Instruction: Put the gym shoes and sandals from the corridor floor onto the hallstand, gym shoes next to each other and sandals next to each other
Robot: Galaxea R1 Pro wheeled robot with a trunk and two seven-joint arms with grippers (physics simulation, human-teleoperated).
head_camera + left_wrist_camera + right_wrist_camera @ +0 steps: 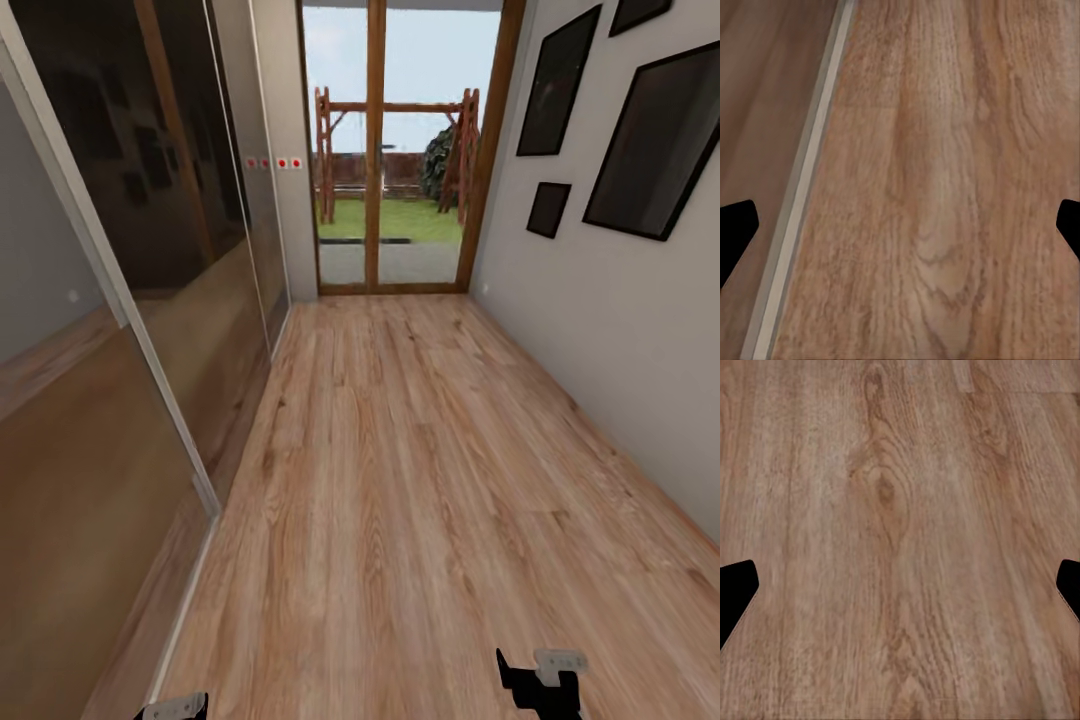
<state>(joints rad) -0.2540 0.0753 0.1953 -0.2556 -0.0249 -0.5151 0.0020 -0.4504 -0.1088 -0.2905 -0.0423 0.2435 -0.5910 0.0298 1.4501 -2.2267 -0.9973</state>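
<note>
The corridor floor [420, 480] of light brown wood planks stretches ahead to a glazed door. The gym shoes, the sandals and the hallstand are out of view. My left gripper [175, 708] sits at the lower edge of the head view, close to the left wall's base. In the left wrist view its dark fingertips [735, 229] stand wide apart over bare planks, open and holding nothing. My right gripper [540, 680] hangs low at the right. Its fingertips [735, 592] are also spread, open over the floor [900, 525].
Glossy sliding wardrobe panels [150, 300] line the left side, with a pale floor rail [802, 180] along their foot. A white wall with dark picture frames [650, 140] runs along the right. A wooden-framed glass door [400, 150] onto a garden closes the far end.
</note>
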